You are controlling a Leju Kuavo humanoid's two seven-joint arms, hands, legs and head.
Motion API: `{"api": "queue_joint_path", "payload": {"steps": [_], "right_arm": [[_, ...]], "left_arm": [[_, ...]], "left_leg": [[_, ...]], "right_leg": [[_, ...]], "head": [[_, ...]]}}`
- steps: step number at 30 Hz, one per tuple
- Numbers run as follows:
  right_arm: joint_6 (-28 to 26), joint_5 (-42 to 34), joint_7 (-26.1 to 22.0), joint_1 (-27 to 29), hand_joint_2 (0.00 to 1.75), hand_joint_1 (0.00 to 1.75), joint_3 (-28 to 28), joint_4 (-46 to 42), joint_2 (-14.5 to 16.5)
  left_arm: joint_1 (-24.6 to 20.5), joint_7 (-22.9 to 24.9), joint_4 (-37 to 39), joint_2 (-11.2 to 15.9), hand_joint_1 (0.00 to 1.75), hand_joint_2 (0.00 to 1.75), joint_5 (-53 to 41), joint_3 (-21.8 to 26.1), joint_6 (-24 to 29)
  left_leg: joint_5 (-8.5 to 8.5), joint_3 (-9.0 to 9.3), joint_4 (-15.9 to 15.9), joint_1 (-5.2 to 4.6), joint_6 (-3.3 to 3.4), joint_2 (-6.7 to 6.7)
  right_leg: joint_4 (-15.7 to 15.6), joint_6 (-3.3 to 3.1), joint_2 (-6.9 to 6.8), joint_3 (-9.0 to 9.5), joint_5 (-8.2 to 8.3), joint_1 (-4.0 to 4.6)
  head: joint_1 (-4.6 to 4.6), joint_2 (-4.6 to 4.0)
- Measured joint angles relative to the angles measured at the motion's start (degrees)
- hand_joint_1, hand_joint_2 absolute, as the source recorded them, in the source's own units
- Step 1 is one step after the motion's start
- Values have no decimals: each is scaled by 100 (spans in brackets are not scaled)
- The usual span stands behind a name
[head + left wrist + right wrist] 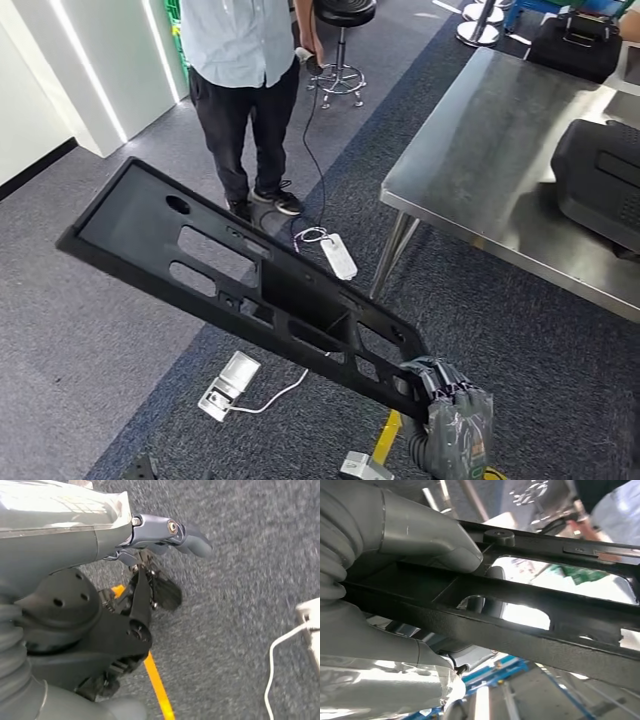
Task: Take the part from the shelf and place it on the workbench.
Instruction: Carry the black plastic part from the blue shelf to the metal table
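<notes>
- Your right hand (445, 420) grips the long black panel (226, 275) at one end; the fingers (434, 378) curl over its edge, and the rest of the panel stretches away from them, tilted, in the air above the carpet.
- In the right wrist view, the thumb (433, 540) presses on one face of the panel (546, 630) while the fingers wrap the other side.
- Your left hand (158, 570) holds nothing; its fingers (188, 537) are slightly bent and close together, over the grey carpet and a yellow floor line (156, 685).
- The steel workbench (490, 170) stands well apart from the gripping fingers, beyond them.
- A person (241, 90) stands on the carpet past the panel's far end.
</notes>
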Motion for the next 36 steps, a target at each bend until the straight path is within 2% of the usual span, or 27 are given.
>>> {"api": "queue_joint_path", "payload": {"steps": [2,3,4,5,6,7,9,11,12,13,14,15,17,18,20,22,24,26,27,28,29,30,31,33,34,35,36], "right_arm": [[1,-2,3,-9,175,175,0,1,-5],[1,-1,2,-17,175,175,1,0,-7],[2,0,-1,-21,175,175,1,-1,-9],[2,0,-3,-23,175,175,1,-1,-11],[2,1,-5,-20,175,175,1,-3,-14],[1,1,-6,-15,175,175,-1,-4,-17],[-1,-1,-8,-26,175,175,2,-7,-19],[0,-2,-10,-44,175,175,8,-5,-18],[1,-3,-10,-47,175,175,10,-1,-17],[1,-3,-10,-46,175,175,10,6,-17],[2,-4,-10,-44,175,175,10,14,-17],[2,-4,-10,-43,175,175,11,20,-17],[2,-3,-10,-45,175,175,11,25,-18],[2,-2,-10,-47,175,175,11,25,-19],[2,-4,-10,-43,175,175,11,25,-20],[2,-6,-10,-23,175,175,10,25,-21],[0,-3,-10,-23,175,175,9,23,-25],[-1,1,-10,-38,175,175,11,23,-27],[0,2,-10,-39,175,175,13,25,-29],[1,2,-9,-34,175,175,15,27,-30],[1,1,-7,-28,175,175,15,29,-32],[2,-2,-5,-24,175,175,15,31,-34],[2,-3,-3,-24,175,175,14,31,-36],[2,-4,-2,-35,175,175,13,30,-37],[2,-3,-2,-40,175,175,13,28,-37],[2,-3,-3,-43,175,175,13,27,-37],[2,-2,-3,-42,175,175,11,25,-38]], "left_arm": [[-5,1,0,-3,0,175,-1,0,-6],[-6,2,0,-4,0,175,-1,0,-8],[-5,3,0,-4,0,175,-1,0,-8],[-5,5,0,-6,0,175,0,0,-8],[-8,7,0,-8,0,175,2,0,-10],[-14,8,0,-10,0,175,3,0,-12],[-20,8,0,-11,0,175,2,0,-17],[-7,9,0,-8,0,175,-1,0,-17],[1,9,0,-5,0,175,-1,1,-16],[7,9,0,-4,0,175,1,1,-17],[8,6,0,-3,0,175,2,2,-19],[7,2,0,-2,0,175,3,2,-23],[2,-5,0,1,0,175,2,2,-34],[-1,-9,1,3,0,175,-2,2,-40],[-11,-15,1,4,0,175,-2,2,-46],[-26,-18,0,1,0,175,4,2,-48],[-34,-19,0,-4,0,175,5,2,-52],[-22,-19,0,-7,0,175,2,2,-57],[-12,-19,0,-7,0,175,1,2,-60],[-5,-19,0,-5,0,175,2,2,-59],[-2,-18,0,-4,0,175,3,3,-58],[-1,-18,0,-4,0,175,4,3,-58],[-2,-18,0,-5,0,175,4,3,-58],[-5,-19,0,-10,0,175,3,2,-59],[-5,-19,0,-11,0,175,3,2,-60],[-6,-18,0,-11,0,175,3,2,-60],[-10,-18,0,-12,0,175,3,2,-60]], "left_leg": [[-53,65,-2,-13,-44,102],[-76,86,-2,-26,-72,146],[-95,103,-5,-40,-98,195],[-106,117,-15,-51,-124,253],[-118,139,-29,-50,-151,310],[-150,158,-27,-43,-178,301],[-335,68,219,-30,-212,97],[-675,-290,936,-31,-215,-155],[-798,-500,1318,-34,-216,-207],[-824,-653,1561,-37,-216,-234],[-722,-705,1576,-37,-212,-248],[-512,-652,1362,-32,-204,-267],[-51,-385,626,-9,-188,-434],[66,-268,334,1,-176,-533],[73,-174,125,-7,-145,-645],[71,-151,85,-19,-89,-566],[75,-110,45,-5,-18,-450],[54,-69,27,-3,32,-310],[37,-56,28,-6,40,-235],[19,-41,29,-8,42,-163],[0,-24,29,-9,36,-97],[-23,1,29,-9,26,-35],[-50,36,28,-9,9,21],[-105,105,19,-24,-41,122],[-126,129,13,-36,-70,170],[-140,147,1,-47,-97,221],[-148,167,-14,-53,-124,278]], "right_leg": [[-809,-58,-232,395,362,49],[-1077,-94,-344,521,443,83],[-1202,-125,-424,571,452,116],[-1215,-149,-417,567,428,141],[-1225,-178,-344,558,434,136],[-1244,-208,-278,563,442,124],[-1285,-278,-146,582,462,87],[-1295,-327,-6,591,460,73],[-1294,-340,77,597,456,74],[-1293,-346,164,608,451,77],[-1291,-347,257,624,444,77],[-1289,-342,349,647,434,75],[-1267,-308,517,687,397,75],[-1247,-282,591,686,381,73],[-1230,-218,703,659,371,60],[-1234,-152,756,642,361,33],[-1022,-82,501,547,217,40],[-378,-15,155,233,-95,38],[0,8,85,34,-232,24],[267,25,55,-117,-287,10],[335,35,39,-172,-235,0],[168,35,18,-107,-78,-5],[-203,24,-36,65,149,-3],[-935,-39,-268,422,432,51],[-1132,-77,-350,511,476,84],[-1185,-114,-381,527,450,115],[-1194,-148,-323,514,454,129]], "head": [[-1,-1],[-4,0],[-8,0],[-10,1],[-13,1],[-13,2],[-21,2],[-33,1],[-38,1],[-38,1],[-39,1],[-39,2],[-37,2],[-34,2],[-31,2],[-34,1],[-18,1],[-2,1],[-3,1],[-3,1],[-4,1],[-4,1],[-3,1],[-4,1],[-8,1],[-11,1],[-12,1]]}}
